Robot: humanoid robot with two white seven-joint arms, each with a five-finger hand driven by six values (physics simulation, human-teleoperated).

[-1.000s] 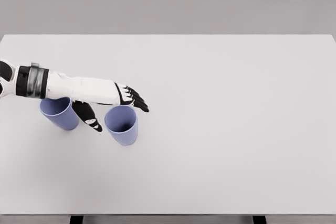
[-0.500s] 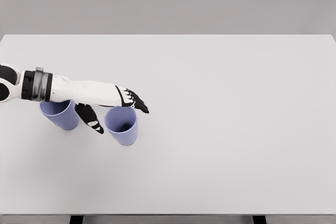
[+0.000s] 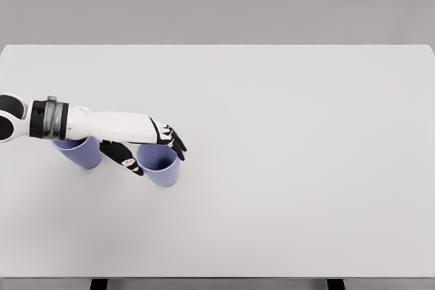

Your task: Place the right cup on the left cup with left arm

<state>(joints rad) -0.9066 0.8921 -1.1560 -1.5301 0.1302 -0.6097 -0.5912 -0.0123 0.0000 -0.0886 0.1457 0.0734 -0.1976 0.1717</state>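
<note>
Two lavender cups stand upright on the white table [image 3: 292, 168]. The left cup [image 3: 80, 155] is partly hidden under my forearm. My left hand [image 3: 159, 157] lies over the right cup [image 3: 164, 175]. Its black fingers [image 3: 176, 143] curl down over the far rim, and the thumb [image 3: 131, 161] presses against the cup's left wall. The cup rests on the table, and the hand hides the back part of its rim. My right arm does not show.
The two cups stand about a hand's width apart near the table's left side. The table's front edge runs along the bottom of the picture, with dark legs below it.
My left hand has sunk onto the right cup. Its fingers, stretched out before, have curled over the rim, and the thumb has swung in to the cup's side. Both cups have stayed put.
</note>
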